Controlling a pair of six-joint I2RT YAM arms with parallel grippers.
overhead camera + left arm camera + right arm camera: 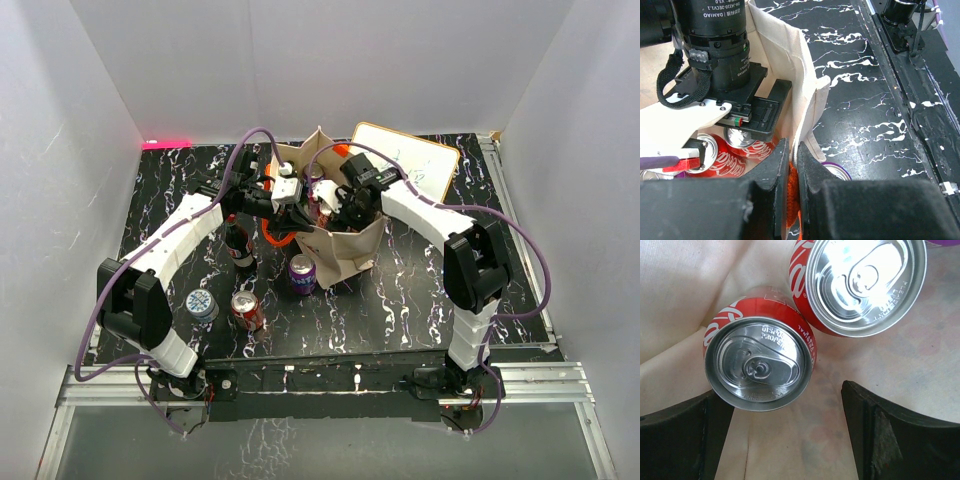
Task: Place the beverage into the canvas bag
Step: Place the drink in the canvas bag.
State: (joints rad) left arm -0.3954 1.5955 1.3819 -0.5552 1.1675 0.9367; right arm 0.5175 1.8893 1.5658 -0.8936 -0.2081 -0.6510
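The beige canvas bag (345, 245) stands open at the table's centre. My left gripper (289, 190) is shut on its rim and orange strap (792, 172), holding the near-left side up. My right gripper (335, 205) reaches down inside the bag and is open and empty (784, 407). Two red cola cans lie on the bag's floor below it, one (759, 365) just beyond the left finger (685, 440), the other (865, 282) further off. Both cans also show in the left wrist view (747, 150), under the right gripper's body (760, 112).
Outside the bag stand a purple can (302, 273) against its front, a dark cola bottle (238, 245), a red can (247, 310) and a grey-topped can (201, 304). A whiteboard (410, 160) lies behind the bag at the right.
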